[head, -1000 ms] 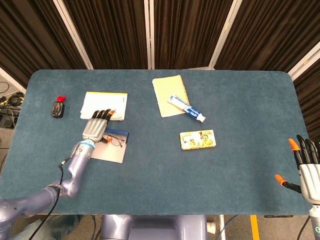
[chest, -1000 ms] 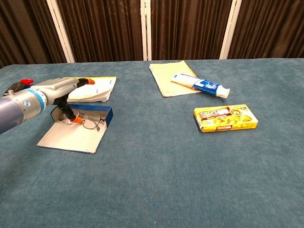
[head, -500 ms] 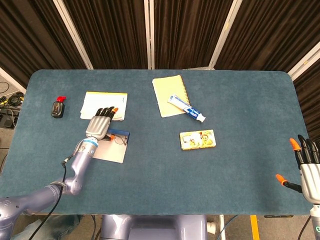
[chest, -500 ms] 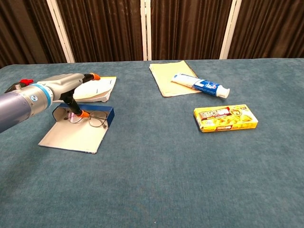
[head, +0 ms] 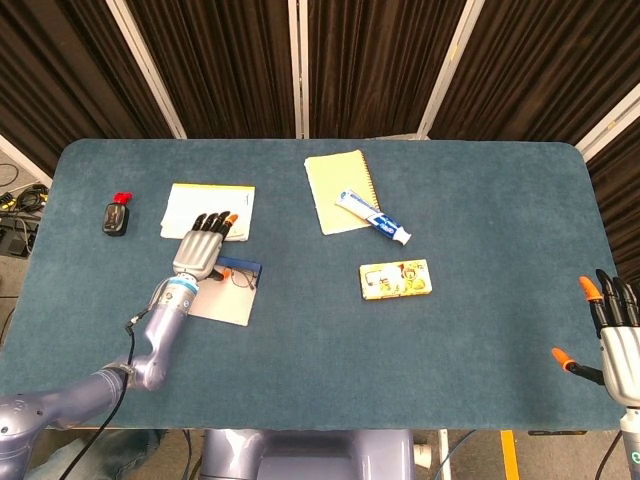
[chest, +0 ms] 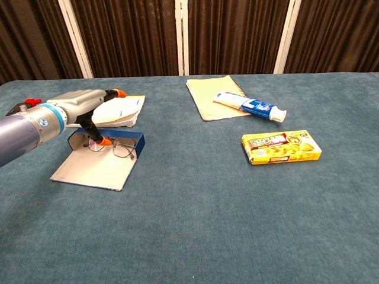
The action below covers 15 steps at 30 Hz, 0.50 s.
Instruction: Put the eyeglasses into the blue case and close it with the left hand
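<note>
Left robot hand [chest: 80, 109] hovers right over the open blue case [chest: 98, 160], fingers spread flat, thumb dipping toward the eyeglasses [chest: 115, 148] — contact looks likely, hard to confirm. The glasses lie crosswise at the hand's 3 o'clock, against the case's upright wall. Right robot hand [head: 615, 340] idles spread at the bench's right edge.
</note>
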Each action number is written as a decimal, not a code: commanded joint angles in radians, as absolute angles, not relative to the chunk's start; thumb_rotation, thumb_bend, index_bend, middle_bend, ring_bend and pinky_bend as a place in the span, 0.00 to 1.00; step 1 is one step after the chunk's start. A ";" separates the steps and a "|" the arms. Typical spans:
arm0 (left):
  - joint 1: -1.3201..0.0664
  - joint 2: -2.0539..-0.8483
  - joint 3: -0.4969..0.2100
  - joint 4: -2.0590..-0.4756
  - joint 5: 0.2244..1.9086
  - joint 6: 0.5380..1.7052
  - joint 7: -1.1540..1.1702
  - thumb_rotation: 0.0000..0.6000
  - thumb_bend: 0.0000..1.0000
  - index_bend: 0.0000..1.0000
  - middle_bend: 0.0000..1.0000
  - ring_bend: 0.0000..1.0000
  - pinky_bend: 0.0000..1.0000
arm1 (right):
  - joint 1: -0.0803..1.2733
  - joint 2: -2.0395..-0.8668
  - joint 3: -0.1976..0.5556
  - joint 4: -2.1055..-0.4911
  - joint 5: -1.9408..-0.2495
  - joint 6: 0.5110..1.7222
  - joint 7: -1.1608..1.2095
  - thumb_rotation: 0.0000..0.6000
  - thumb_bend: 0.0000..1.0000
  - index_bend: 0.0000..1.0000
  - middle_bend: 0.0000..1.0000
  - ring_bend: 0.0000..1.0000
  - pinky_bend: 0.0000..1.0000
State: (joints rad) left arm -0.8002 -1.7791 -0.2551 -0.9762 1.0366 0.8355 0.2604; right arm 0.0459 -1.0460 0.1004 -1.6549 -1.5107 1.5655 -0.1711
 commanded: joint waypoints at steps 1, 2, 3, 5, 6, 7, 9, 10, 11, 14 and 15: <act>-0.774 -1.739 -0.241 -1.035 1.052 0.865 0.260 1.00 0.20 0.00 0.00 0.00 0.00 | 0.045 -1.044 0.099 -1.656 -1.514 1.568 -0.167 1.00 0.00 0.00 0.00 0.00 0.00; -0.767 -1.727 -0.237 -1.054 1.056 0.873 0.260 1.00 0.20 0.00 0.00 0.00 0.00 | 0.044 -1.043 0.099 -1.657 -1.515 1.569 -0.166 1.00 0.00 0.00 0.00 0.00 0.00; -0.758 -1.713 -0.231 -1.075 1.062 0.882 0.261 1.00 0.20 0.00 0.00 0.00 0.00 | 0.044 -1.043 0.098 -1.657 -1.517 1.570 -0.164 1.00 0.00 0.00 0.00 0.00 0.00; -0.735 -1.679 -0.211 -1.129 1.081 0.902 0.260 1.00 0.20 0.00 0.00 0.00 0.00 | 0.043 -1.041 0.096 -1.659 -1.520 1.571 -0.160 1.00 0.00 0.00 0.00 0.00 0.00; -0.724 -1.663 -0.202 -1.155 1.089 0.907 0.255 1.00 0.20 0.00 0.00 0.00 0.00 | 0.043 -1.040 0.096 -1.659 -1.522 1.572 -0.159 1.00 0.00 0.00 0.00 0.00 0.00; -0.709 -1.642 -0.190 -1.192 1.101 0.916 0.241 1.00 0.20 0.00 0.00 0.00 0.00 | 0.042 -1.039 0.095 -1.660 -1.523 1.572 -0.157 1.00 0.00 0.00 0.00 0.00 0.00; -0.685 -1.611 -0.170 -1.247 1.131 0.939 0.219 1.00 0.20 0.00 0.00 0.00 0.00 | 0.042 -1.039 0.094 -1.660 -1.526 1.572 -0.155 1.00 0.00 0.00 0.00 0.00 0.00; -0.675 -1.601 -0.159 -1.266 1.146 0.951 0.213 1.00 0.20 0.00 0.00 0.00 0.00 | 0.042 -1.038 0.093 -1.660 -1.526 1.572 -0.155 1.00 0.00 0.00 0.00 0.00 0.00; -0.665 -1.593 -0.149 -1.284 1.161 0.962 0.208 1.00 0.20 0.00 0.00 0.00 0.00 | 0.042 -1.038 0.092 -1.660 -1.528 1.572 -0.153 1.00 0.00 0.00 0.00 0.00 0.00; -0.640 -1.570 -0.113 -1.331 1.203 0.988 0.202 1.00 0.20 0.00 0.00 0.00 0.00 | 0.041 -1.037 0.091 -1.660 -1.530 1.573 -0.150 1.00 0.00 0.00 0.00 0.00 0.00; -0.632 -1.564 -0.101 -1.343 1.216 0.995 0.202 1.00 0.20 0.00 0.00 0.00 0.00 | 0.041 -1.037 0.090 -1.660 -1.530 1.573 -0.149 1.00 0.00 0.00 0.00 0.00 0.00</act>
State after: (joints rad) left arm -0.6530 -1.5833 -0.1257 -1.3173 1.1907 0.9785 0.2106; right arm 0.0407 -1.0368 0.0903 -1.6599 -1.5304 1.5731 -0.1492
